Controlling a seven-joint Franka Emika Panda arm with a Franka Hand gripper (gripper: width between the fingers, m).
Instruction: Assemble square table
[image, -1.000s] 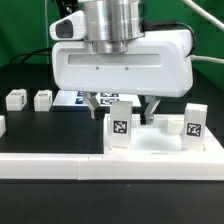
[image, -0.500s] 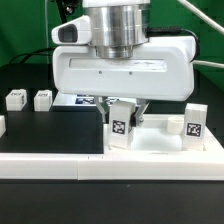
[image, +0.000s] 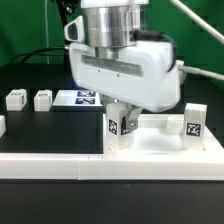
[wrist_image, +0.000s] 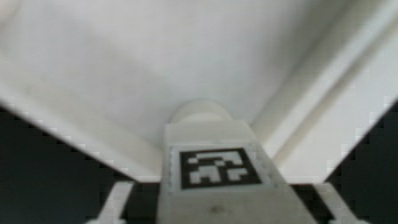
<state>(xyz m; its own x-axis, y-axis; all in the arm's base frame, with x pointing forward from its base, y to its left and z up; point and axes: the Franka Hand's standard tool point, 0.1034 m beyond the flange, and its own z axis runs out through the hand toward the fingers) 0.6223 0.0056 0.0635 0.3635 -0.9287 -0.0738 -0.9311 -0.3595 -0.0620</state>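
Note:
My gripper (image: 120, 116) is shut on a white tagged leg post (image: 119, 127) that stands upright at the near corner of the square table slab (image: 160, 146), towards the exterior view's left. In the wrist view the same leg post (wrist_image: 217, 160) fills the space between my gripper's (wrist_image: 217, 200) fingers (wrist_image: 119, 198), with the white slab (wrist_image: 107, 60) beyond it. A second leg post (image: 194, 123) stands on the slab at the exterior view's right. Two more leg posts (image: 15, 99) (image: 42, 99) lie on the black table at the left.
The marker board (image: 78, 98) lies flat behind the gripper. A long white rail (image: 50, 166) runs along the front of the table, next to the slab. A cable hangs at the upper right.
The gripper hand has turned about its vertical axis with the leg post in its grip. The leg post has stayed at the same corner of the slab.

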